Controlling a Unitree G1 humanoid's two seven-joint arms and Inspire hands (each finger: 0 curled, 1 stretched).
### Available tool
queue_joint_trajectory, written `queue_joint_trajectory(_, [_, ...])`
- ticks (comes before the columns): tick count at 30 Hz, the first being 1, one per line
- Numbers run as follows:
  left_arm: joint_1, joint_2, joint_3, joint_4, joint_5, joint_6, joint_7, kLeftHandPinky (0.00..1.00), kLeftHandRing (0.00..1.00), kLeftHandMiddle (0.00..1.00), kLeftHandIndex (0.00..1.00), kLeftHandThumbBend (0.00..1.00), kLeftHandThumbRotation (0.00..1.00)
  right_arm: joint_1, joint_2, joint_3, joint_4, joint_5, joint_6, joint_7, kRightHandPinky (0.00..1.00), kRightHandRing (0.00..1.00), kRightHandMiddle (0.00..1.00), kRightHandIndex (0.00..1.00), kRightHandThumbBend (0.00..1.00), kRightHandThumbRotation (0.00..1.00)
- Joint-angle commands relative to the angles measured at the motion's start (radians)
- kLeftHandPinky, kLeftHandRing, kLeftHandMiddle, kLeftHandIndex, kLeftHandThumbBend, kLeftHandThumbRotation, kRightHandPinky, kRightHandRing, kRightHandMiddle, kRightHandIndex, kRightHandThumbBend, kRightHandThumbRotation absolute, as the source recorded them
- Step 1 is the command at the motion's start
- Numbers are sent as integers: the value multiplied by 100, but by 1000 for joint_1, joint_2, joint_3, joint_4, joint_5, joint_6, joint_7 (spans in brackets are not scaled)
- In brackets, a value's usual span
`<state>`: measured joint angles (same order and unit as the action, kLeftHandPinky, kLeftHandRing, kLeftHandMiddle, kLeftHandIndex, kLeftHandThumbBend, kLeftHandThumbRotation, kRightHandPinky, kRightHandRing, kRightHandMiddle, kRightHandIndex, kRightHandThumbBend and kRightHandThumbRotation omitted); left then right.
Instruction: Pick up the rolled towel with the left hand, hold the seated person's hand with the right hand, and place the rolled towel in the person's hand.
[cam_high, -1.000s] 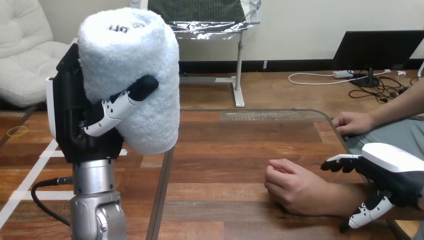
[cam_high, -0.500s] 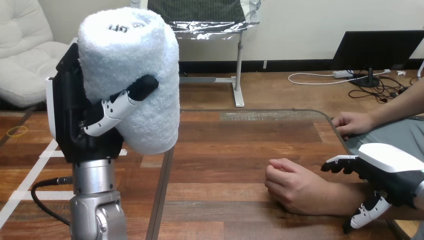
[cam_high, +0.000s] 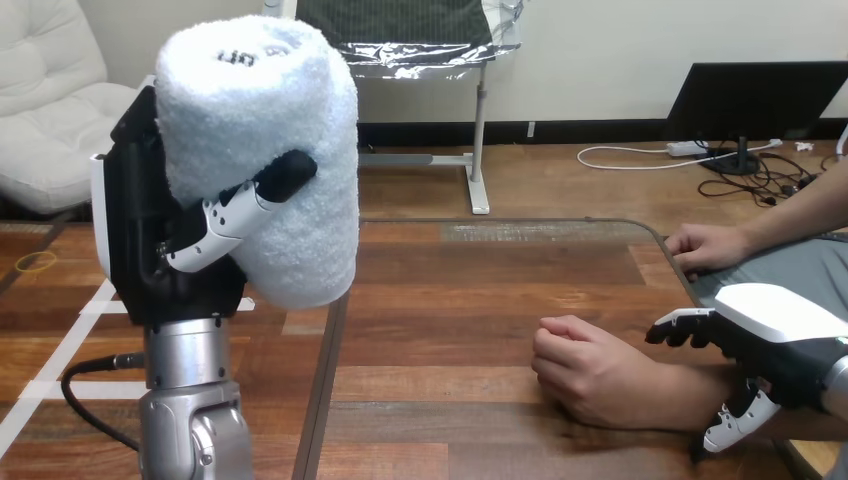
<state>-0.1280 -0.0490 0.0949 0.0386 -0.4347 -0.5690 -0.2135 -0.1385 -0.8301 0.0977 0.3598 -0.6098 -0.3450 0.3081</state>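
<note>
At the left, the robot's left hand (cam_high: 140, 235) is held up clear of the wooden surface (cam_high: 470, 290), its fingers and thumb wrapped round a white rolled towel (cam_high: 265, 130) that stands upright. Toward the right, the person's hand (cam_high: 590, 375) rests on the surface in a loose fist. At the far right, the right hand (cam_high: 775, 340) sits over the person's forearm (cam_high: 680, 395); it is open and does not grip.
</note>
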Motion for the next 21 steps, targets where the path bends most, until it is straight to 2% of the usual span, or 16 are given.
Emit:
queue_joint_trajectory(1, [-51, -16, 2, -57, -2, -4, 1, 19, 26, 32, 39, 57, 0, -49, -5, 18, 50, -17, 18, -26, 65, 76, 77, 78, 100, 12])
queue_joint_trajectory(6, [-50, -15, 4, -58, -4, -2, 1, 19, 26, 32, 39, 57, 0, -55, -7, 38, 54, -33, 27, -22, 62, 75, 76, 77, 100, 12])
queue_joint_trajectory(19, [-47, -13, 6, -67, -14, 7, 1, 19, 26, 32, 39, 58, 0, -52, -1, 59, 33, -36, 64, 7, 52, 69, 73, 74, 100, 9])
queue_joint_trajectory(21, [-47, -12, 7, -68, -13, 7, 2, 18, 26, 32, 39, 58, 0, -51, -1, 62, 34, -34, 57, 3, 51, 68, 72, 73, 100, 8])
